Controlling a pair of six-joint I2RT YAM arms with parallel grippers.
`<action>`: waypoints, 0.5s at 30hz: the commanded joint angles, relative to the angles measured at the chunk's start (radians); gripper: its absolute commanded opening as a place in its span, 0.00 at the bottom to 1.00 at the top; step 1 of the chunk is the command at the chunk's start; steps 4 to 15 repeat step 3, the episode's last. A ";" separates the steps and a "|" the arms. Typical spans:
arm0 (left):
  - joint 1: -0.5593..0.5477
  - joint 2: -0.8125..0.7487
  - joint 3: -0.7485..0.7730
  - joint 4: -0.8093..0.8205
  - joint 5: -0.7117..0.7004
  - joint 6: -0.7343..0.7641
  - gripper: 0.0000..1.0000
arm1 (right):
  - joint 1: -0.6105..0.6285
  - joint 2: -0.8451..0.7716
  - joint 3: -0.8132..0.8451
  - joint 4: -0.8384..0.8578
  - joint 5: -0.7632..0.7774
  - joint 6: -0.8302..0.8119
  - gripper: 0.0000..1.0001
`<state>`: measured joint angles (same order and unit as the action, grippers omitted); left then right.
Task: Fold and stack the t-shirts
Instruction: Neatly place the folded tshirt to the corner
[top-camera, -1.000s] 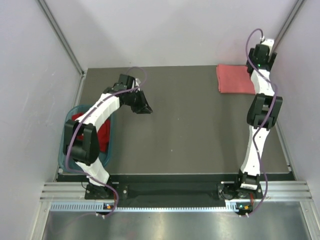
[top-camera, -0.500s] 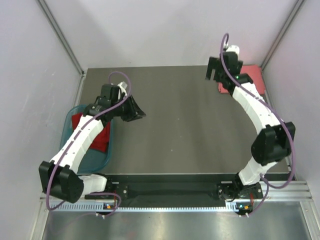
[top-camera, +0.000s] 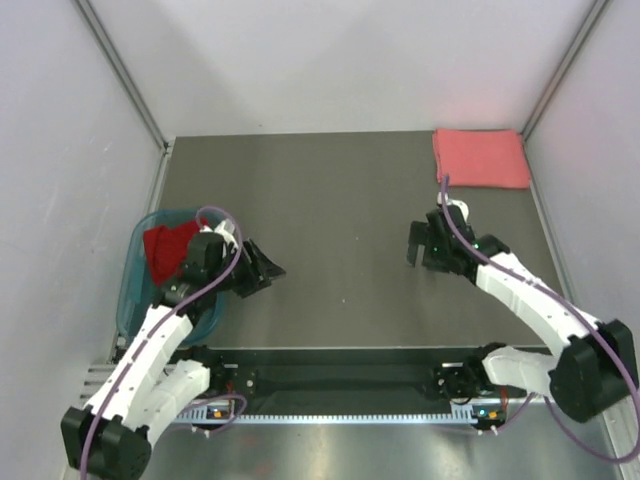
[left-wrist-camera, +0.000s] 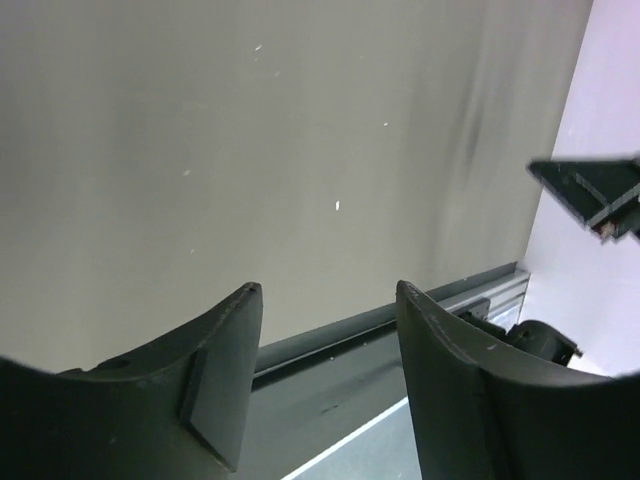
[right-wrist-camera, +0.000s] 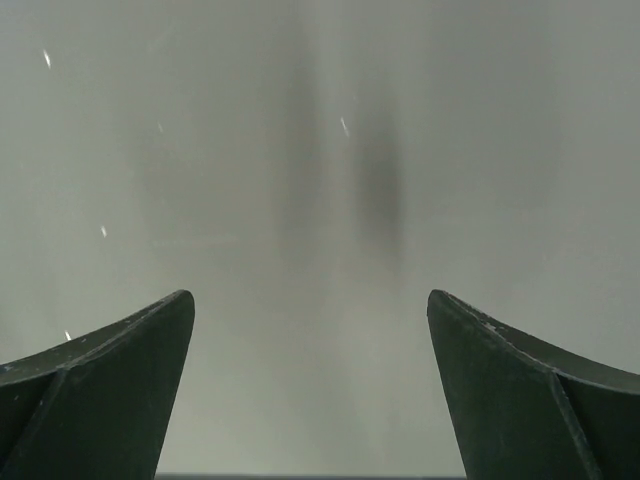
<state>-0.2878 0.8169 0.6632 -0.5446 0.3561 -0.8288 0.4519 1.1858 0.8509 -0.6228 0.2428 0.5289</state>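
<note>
The salmon-pink t-shirt (top-camera: 480, 158) lies folded at the table's far right corner. The deep red t-shirt (top-camera: 166, 250) sits crumpled in the teal basket (top-camera: 131, 300) at the left edge. My left gripper (top-camera: 266, 268) is open and empty over bare table just right of the basket; in its wrist view (left-wrist-camera: 328, 292) only the table and its front rail show between the fingers. My right gripper (top-camera: 427, 250) is open and empty over the table right of centre, well in front of the pink shirt; its wrist view (right-wrist-camera: 310, 305) shows only bare table.
White walls enclose the table on three sides, with metal posts at the back corners. The table's front rail (top-camera: 350, 355) runs along the near edge by the arm bases. The basket stands at the table's left edge.
Both arms have drawn back toward the near edge. The right gripper came away from the pink shirt at the far right corner to mid-table. The left gripper moved nearer, beside the basket.
</note>
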 joint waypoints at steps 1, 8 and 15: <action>-0.001 -0.088 -0.060 0.072 -0.031 -0.079 0.61 | 0.010 -0.135 -0.076 -0.012 -0.066 0.017 1.00; -0.001 -0.110 -0.050 0.014 -0.090 -0.085 0.63 | 0.010 -0.191 -0.137 -0.015 -0.089 0.028 1.00; -0.001 -0.110 -0.050 0.014 -0.090 -0.085 0.63 | 0.010 -0.191 -0.137 -0.015 -0.089 0.028 1.00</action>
